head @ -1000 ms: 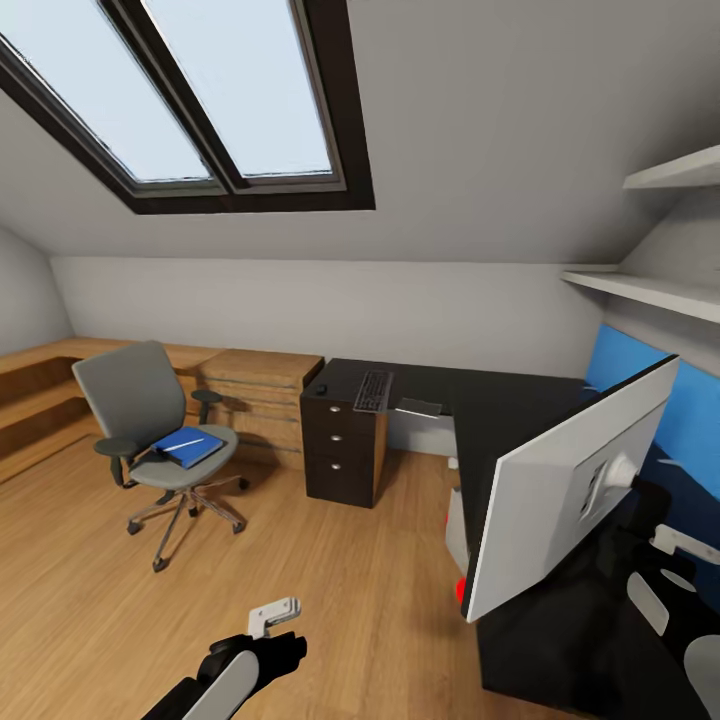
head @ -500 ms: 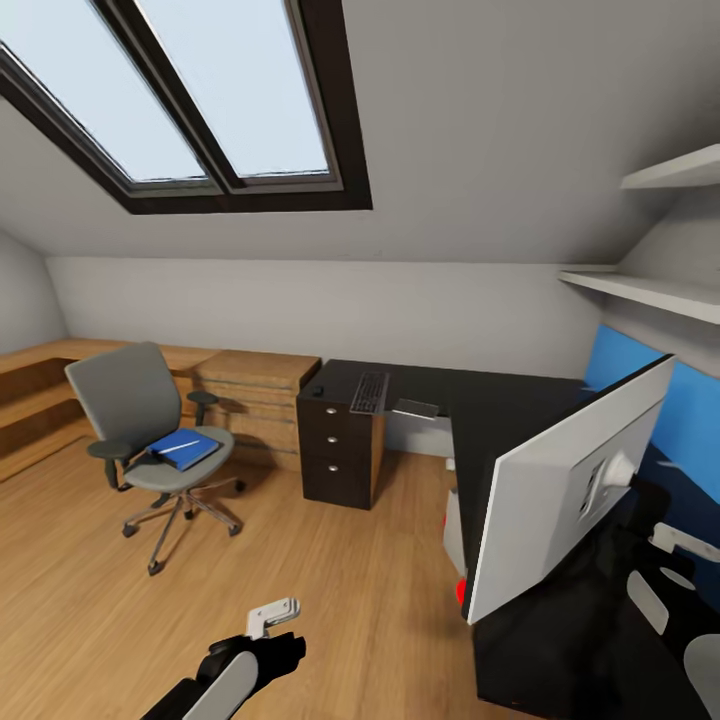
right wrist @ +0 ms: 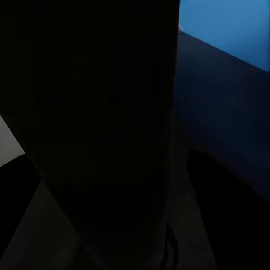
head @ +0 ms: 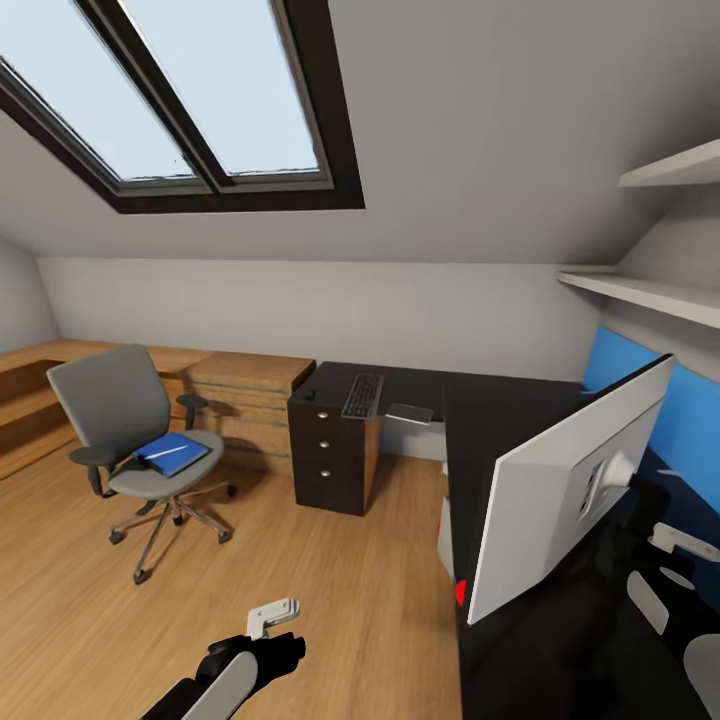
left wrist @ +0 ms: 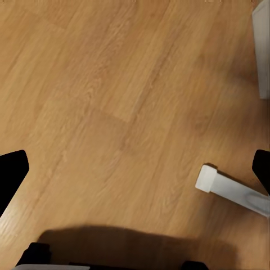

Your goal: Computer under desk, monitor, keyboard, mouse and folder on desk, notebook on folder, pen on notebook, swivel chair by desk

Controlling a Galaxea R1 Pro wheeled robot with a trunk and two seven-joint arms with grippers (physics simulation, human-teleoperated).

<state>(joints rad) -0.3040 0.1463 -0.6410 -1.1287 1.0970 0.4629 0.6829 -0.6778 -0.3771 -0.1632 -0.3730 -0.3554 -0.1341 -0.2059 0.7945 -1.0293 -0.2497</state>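
Observation:
The monitor (head: 565, 495) hangs tilted at the right, its white back towards me, above the black desk (head: 500, 405). My right gripper (right wrist: 121, 191) is shut on the monitor's dark stem (right wrist: 107, 129). Further back on the desk lie the keyboard (head: 362, 396) and the small mouse (head: 309, 393). The grey swivel chair (head: 125, 420) stands on the floor left of the desk. On its seat is a blue folder (head: 172, 453) with the pen (head: 158, 451) on it. My left gripper (head: 270, 613) hangs open over bare floor (left wrist: 129, 101). A white computer (head: 446, 530) stands under the desk.
A thin grey flat item (head: 411, 411) lies at the desk's inner corner. The black drawer unit (head: 330, 455) closes the desk's left end, with a light-wood chest (head: 245, 400) beside it. Wall shelves (head: 650, 290) hang at the right, above a blue panel (head: 690, 420). Open wooden floor (head: 330, 600) lies ahead.
The whole picture has shifted: chair, chest and desk sit further left, so the camera moved. The monitor and both arms keep their places in the view.

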